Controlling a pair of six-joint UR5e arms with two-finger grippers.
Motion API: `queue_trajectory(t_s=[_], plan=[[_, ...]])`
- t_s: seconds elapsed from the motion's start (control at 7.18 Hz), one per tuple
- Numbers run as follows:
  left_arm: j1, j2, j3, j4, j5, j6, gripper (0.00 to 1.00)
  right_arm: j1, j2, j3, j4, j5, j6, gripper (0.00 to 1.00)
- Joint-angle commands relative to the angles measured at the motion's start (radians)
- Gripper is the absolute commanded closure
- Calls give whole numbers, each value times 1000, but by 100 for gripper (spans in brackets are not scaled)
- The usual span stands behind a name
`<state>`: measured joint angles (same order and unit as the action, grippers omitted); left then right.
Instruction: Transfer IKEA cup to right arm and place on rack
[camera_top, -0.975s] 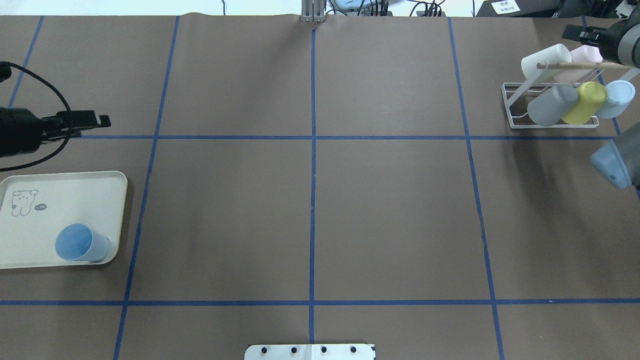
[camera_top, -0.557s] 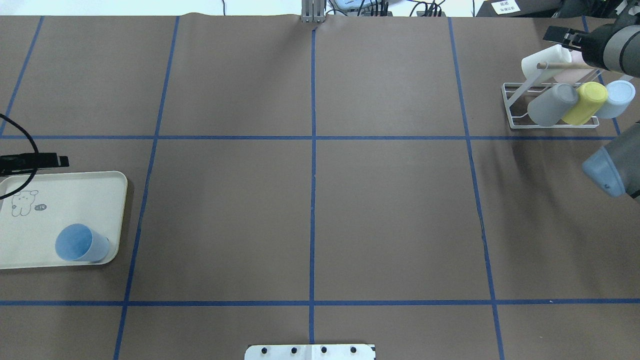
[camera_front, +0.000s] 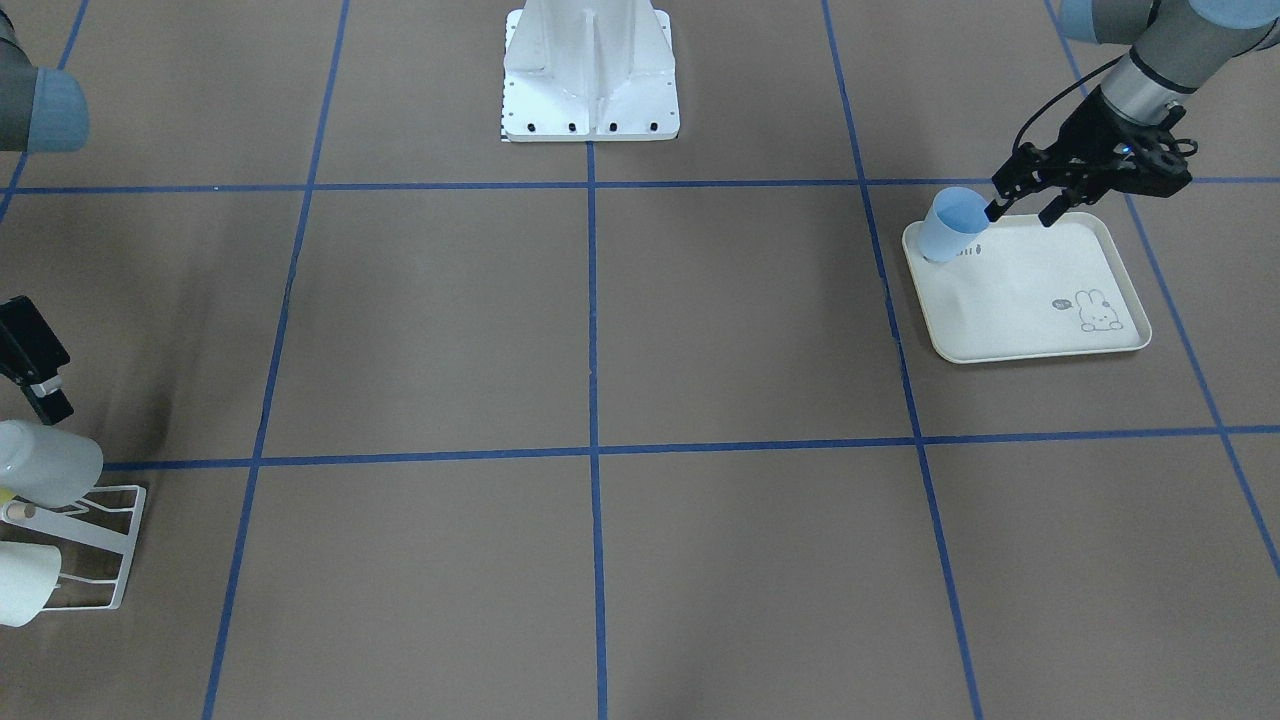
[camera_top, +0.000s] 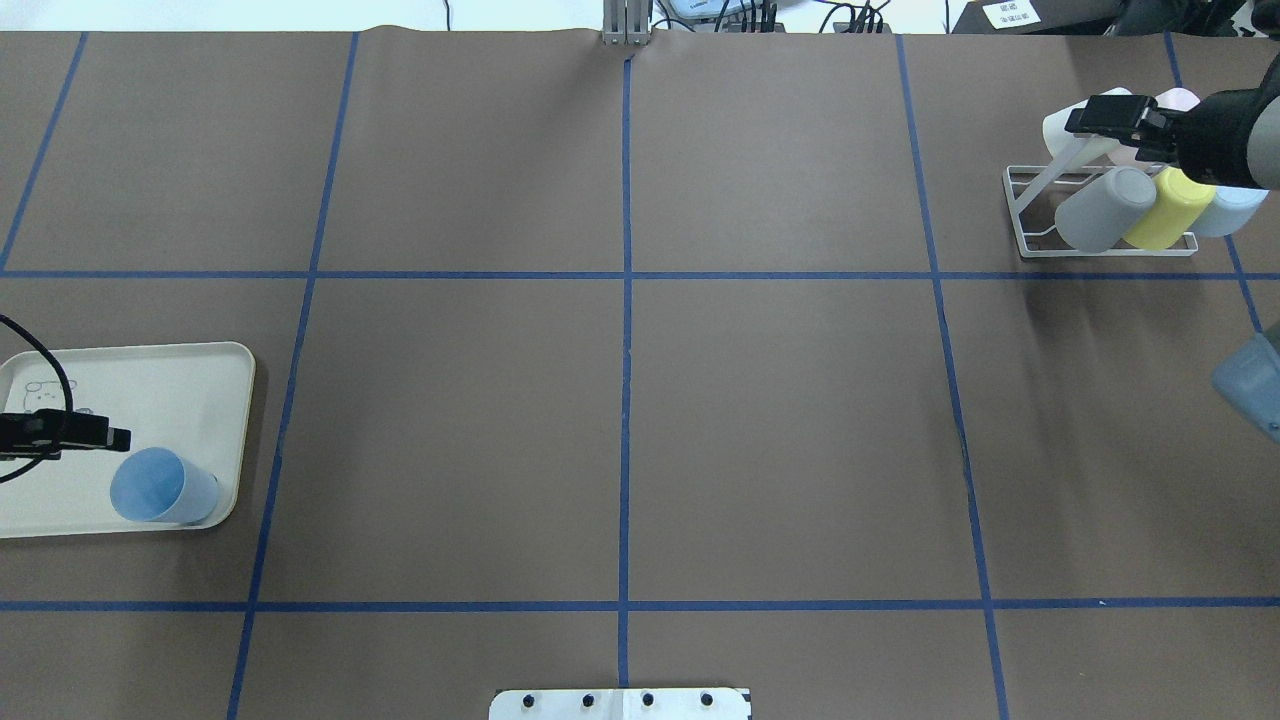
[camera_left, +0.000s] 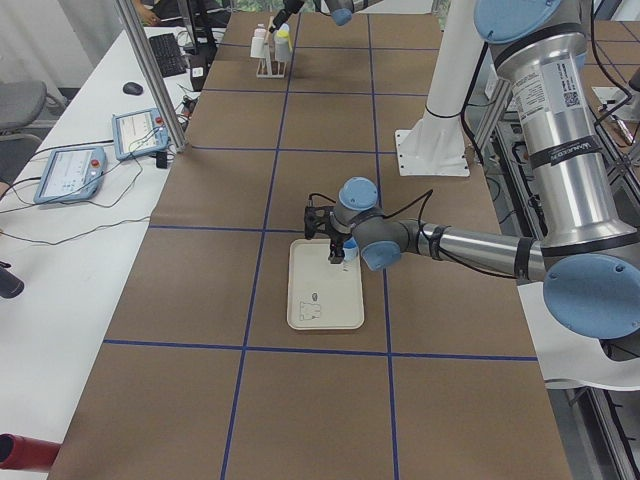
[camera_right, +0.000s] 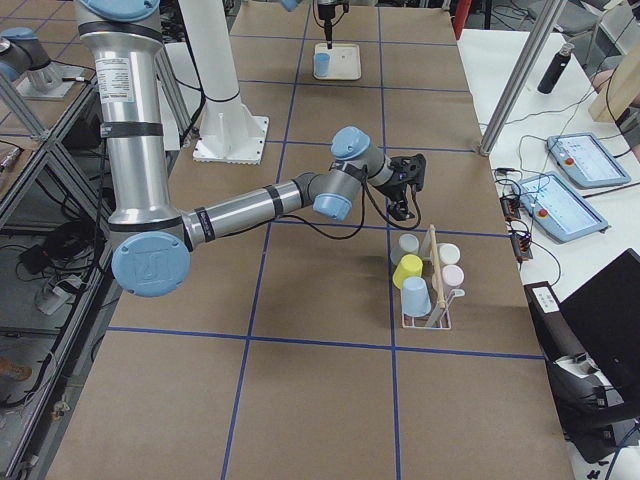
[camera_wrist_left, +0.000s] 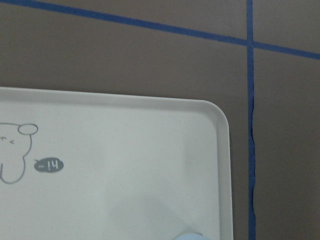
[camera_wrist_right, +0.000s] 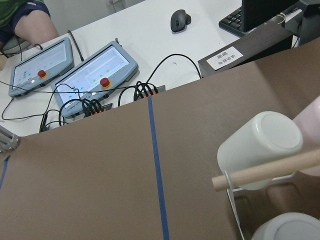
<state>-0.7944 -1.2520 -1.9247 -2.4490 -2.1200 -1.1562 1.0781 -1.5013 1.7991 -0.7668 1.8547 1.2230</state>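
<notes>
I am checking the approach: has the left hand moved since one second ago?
Yes. The left hand moved from beyond the tray to above it, beside the blue cup.

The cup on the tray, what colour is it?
The cup is light blue, clearest in the overhead view.

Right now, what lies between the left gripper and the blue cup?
Only bare tray separates the left gripper from the blue cup, as the overhead view shows.

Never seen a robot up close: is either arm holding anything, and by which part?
Nothing is held. The left end effector hangs open over the tray beside the blue cup; the right end effector, by the rack, carries nothing.
</notes>
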Motion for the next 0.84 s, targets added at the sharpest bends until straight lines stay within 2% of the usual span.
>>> queue_trajectory(t_s=[0.0, 0.14, 0.28, 0.7], plan=[[81, -3, 16, 13, -5, -7, 18, 0, -10, 13, 1, 34, 21, 2], [89, -3, 16, 13, -5, -7, 64, 0, -10, 13, 1, 34, 21, 2], [95, -3, 18, 13, -1, -7, 100, 0, -11, 11, 1, 35, 21, 2], [78, -9, 9, 13, -9, -3, 100, 0, -11, 13, 1, 34, 23, 2]])
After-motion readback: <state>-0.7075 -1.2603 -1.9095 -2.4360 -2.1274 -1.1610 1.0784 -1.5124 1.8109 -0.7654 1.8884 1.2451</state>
